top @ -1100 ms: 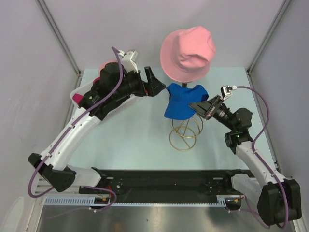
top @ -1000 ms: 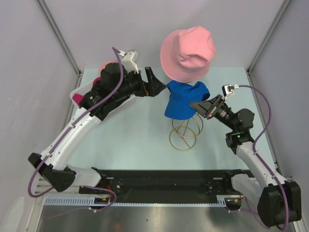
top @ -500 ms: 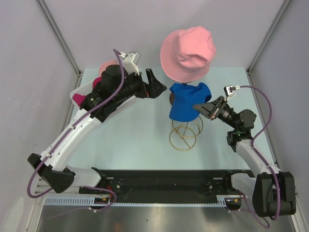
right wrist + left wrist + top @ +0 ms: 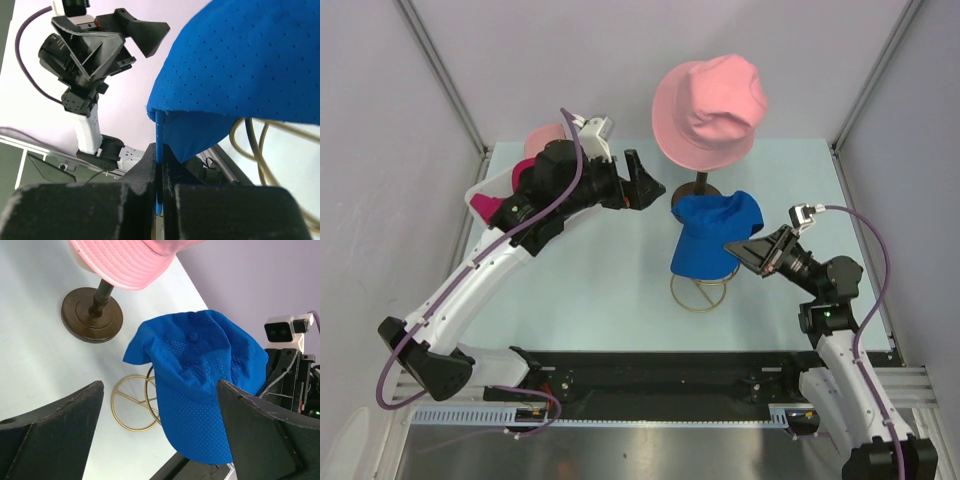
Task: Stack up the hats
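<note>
Royal-blue fabric is hanging in the middle of the scene: the blue cap (image 4: pixel 712 235) is sitting over a gold wire stand (image 4: pixel 703 292) on the pale table (image 4: pixel 590 290). Whether the cap is resting its weight on the wire cannot be told.

The right gripper (image 4: pixel 745 250) is pinching the cap at its right side. In the right wrist view, its two fingers (image 4: pixel 145 170) are pressing tightly together on the thin lower edge of the cap (image 4: pixel 250 65), with the gold wire (image 4: pixel 250 145) running under the fabric behind them.

The left gripper (image 4: pixel 645 185) is hovering just to the left of the blue cap, with its jaws spread fully and nothing between them. In the left wrist view, the two dark fingers (image 4: pixel 65 415) are framing the cap (image 4: pixel 200 375) from a distance and are not touching it.

Behind the blue cap, the salmon-pink bucket hat (image 4: pixel 708 108) is sitting high on a post with a round brown base (image 4: pixel 91 315), close to the cap but apart from it.

At the far left, the magenta cap (image 4: pixel 480 205) and the light-pink cap (image 4: pixel 545 135) are lying in a white basket (image 4: pixel 490 185), and the left arm is hiding most of them.
</note>
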`<action>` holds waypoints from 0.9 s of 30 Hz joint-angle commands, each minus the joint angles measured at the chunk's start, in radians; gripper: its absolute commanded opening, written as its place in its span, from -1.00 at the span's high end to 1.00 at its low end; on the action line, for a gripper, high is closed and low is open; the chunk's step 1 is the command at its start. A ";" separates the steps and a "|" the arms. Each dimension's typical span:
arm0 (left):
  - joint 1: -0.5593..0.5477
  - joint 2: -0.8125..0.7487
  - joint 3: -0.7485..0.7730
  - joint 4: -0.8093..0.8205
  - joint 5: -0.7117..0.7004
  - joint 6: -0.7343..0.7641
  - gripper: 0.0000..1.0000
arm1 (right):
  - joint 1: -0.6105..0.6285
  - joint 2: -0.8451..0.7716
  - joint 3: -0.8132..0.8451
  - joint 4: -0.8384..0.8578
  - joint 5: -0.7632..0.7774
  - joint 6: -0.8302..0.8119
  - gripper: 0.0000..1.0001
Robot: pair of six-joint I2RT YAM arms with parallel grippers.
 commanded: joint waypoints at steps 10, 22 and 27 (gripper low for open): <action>-0.076 0.059 0.038 0.051 0.004 0.027 -1.00 | 0.000 -0.108 -0.059 -0.496 0.026 -0.085 1.00; -0.211 0.149 0.064 0.072 -0.004 0.021 -1.00 | -0.014 -0.207 -0.007 -0.825 0.030 -0.234 1.00; -0.271 0.232 0.138 0.028 -0.051 0.053 -1.00 | -0.054 -0.271 -0.007 -0.866 0.032 -0.215 1.00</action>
